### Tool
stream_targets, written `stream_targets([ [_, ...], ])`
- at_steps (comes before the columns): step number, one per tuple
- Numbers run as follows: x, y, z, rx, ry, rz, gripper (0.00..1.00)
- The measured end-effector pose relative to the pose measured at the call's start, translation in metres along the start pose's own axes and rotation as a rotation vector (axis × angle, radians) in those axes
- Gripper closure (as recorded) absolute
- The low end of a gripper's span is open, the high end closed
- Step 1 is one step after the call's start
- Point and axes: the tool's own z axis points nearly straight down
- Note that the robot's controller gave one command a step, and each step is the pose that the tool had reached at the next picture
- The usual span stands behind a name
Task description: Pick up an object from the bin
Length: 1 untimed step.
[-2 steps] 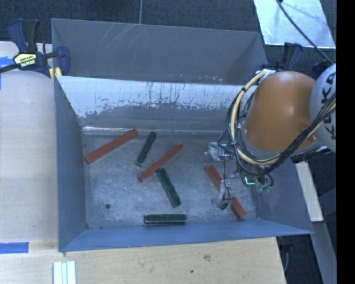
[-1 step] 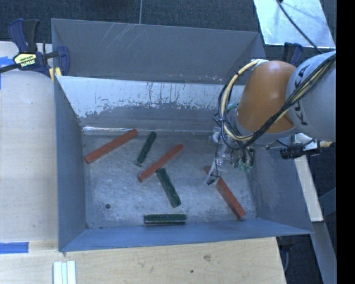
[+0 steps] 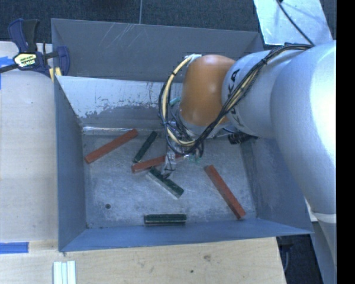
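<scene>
I am noting a short red-brown bar (image 3: pixel 148 165) left of centre frame. Just right of it, the pincer (image 3: pixel 170 167) is sitting over the upper end of a dark flat bar (image 3: pixel 168 185). I cannot tell how far the pincer is open or whether it is holding anything. I am judging the dark bar light, stiff and smooth, best gripped across its narrow width at mid-length.

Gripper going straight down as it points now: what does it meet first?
Probably the dark green stick mid-bin, directly beneath the gripper; the short red-brown stick lies just beside it. Depth is unclear.

Grey-white arm (image 3: pixel 296 99) w/ orange wrist cover (image 3: pixel 204 93), black & yellow cables (image 3: pixel 164 102).
</scene>
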Motion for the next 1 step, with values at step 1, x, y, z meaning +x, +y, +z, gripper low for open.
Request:
stream_targets([
  [1,0.0292,0.0108,-0.0011,-0.001,-0.003,-0.203,0.00],
])
